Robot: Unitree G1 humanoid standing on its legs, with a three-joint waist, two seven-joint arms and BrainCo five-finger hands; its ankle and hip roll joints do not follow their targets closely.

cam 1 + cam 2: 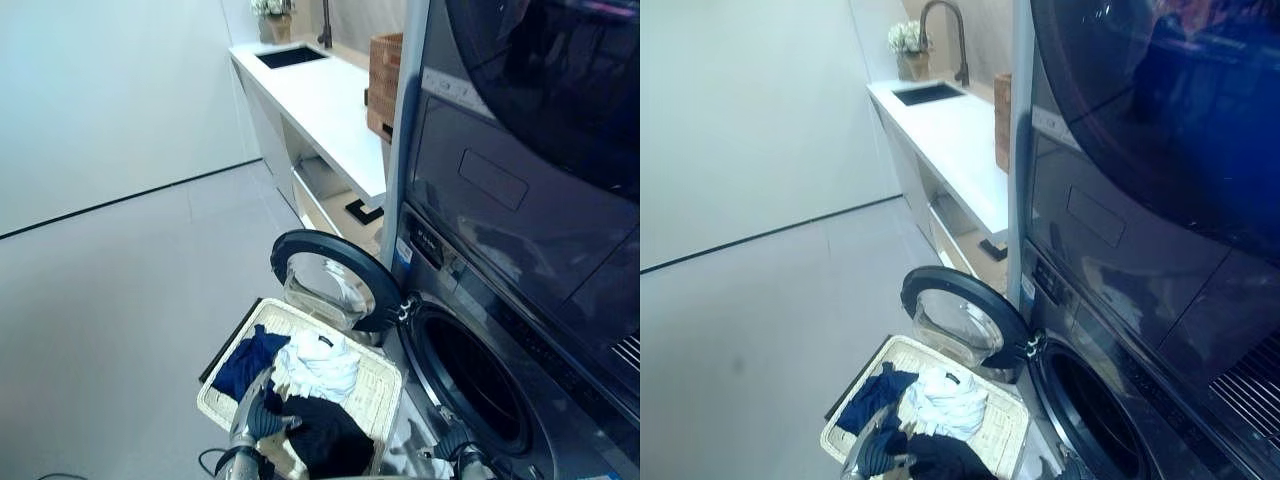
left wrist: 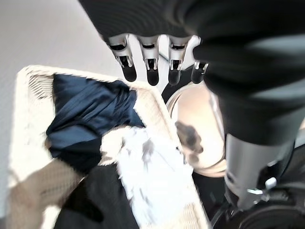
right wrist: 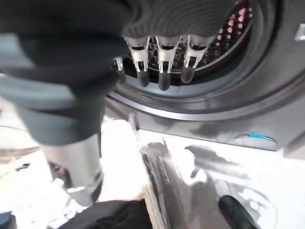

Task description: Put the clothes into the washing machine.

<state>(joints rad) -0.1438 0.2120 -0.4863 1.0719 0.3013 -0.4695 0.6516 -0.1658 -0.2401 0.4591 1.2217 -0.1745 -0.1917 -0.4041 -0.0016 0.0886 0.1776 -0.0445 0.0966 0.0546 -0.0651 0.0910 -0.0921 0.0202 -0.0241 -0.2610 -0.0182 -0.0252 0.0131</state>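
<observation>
The pale woven rectangular laundry basket [image 1: 375,385] stands on the grey floor [image 1: 120,300], just beside the open round door [image 1: 330,280] of the dark front-loading washing machine [image 1: 500,400]. Three garments lie in the basket: a navy blue garment [image 1: 250,362] toward its left edge, a crumpled white garment [image 1: 318,365] at its middle, and a black garment [image 1: 325,435] at its near edge. The left hand [image 2: 151,67] hangs above the basket with its fingers straight and relaxed, holding nothing; its dark fingertips point toward the navy garment. The right hand [image 3: 159,64] hangs in front of the machine's drum opening [image 3: 228,43], its fingers likewise extended and empty. The drum shows no clothing inside. Beyond the machine, a white countertop [image 1: 320,100] with a dark sink [image 1: 290,56] runs along the wall.
</observation>
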